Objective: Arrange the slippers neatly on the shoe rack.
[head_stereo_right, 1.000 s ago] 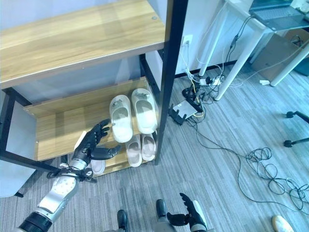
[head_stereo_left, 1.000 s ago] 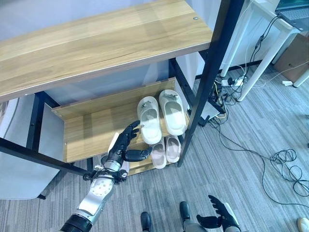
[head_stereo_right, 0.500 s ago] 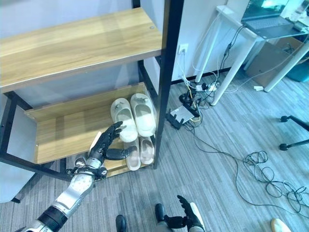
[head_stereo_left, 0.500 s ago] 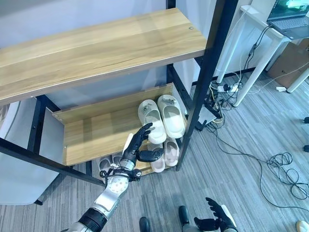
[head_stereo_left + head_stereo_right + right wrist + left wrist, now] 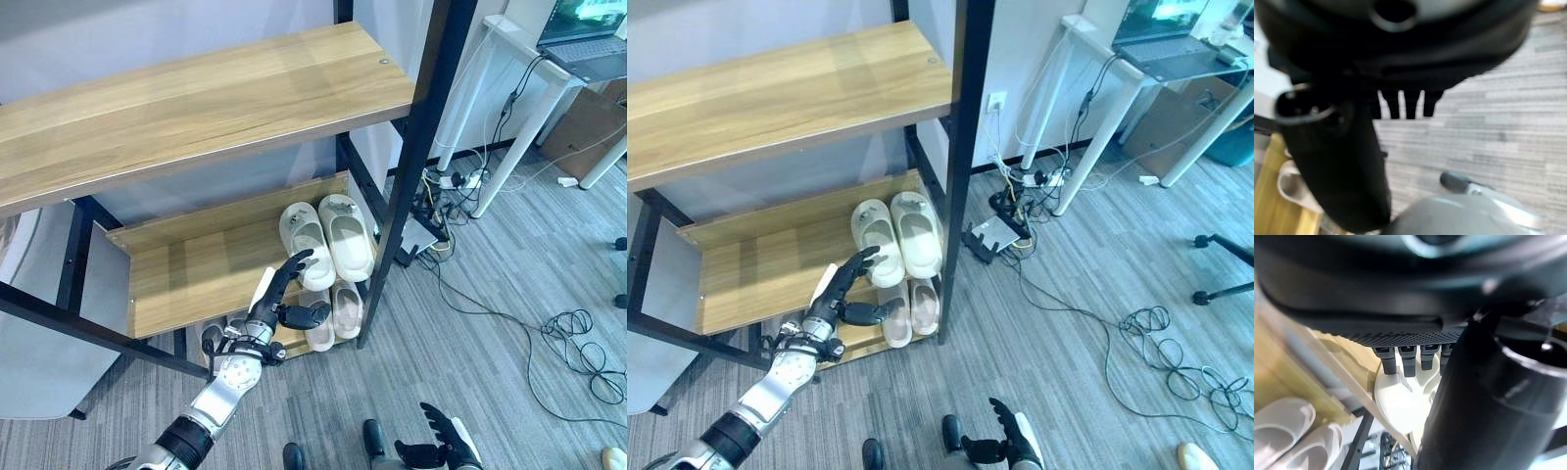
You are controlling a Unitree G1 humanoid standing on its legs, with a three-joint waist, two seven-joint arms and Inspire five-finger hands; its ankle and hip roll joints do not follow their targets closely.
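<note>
A pair of cream slippers (image 5: 328,242) lies side by side on the middle wooden shelf (image 5: 186,279) of the shoe rack, heels toward the front edge. My left hand (image 5: 278,299) is open in front of that shelf edge, its straight fingers reaching up to the heel of the left cream slipper (image 5: 876,255), the thumb spread to the right. In the left wrist view the same slipper (image 5: 1400,399) lies just past my fingers (image 5: 1408,360). A pale pink pair (image 5: 333,311) rests on the bottom shelf under them. My right hand (image 5: 441,448) hangs open low over the floor.
A black rack post (image 5: 407,166) stands just right of the slippers. The wide top shelf (image 5: 196,108) overhangs the middle one. More pale slippers (image 5: 211,335) show on the bottom shelf at left. Cables (image 5: 578,343) and a white desk leg (image 5: 509,147) lie to the right.
Over the last second the camera shifted, and my left hand moved across to the left cream slipper's heel. In the last half second it barely moved.
</note>
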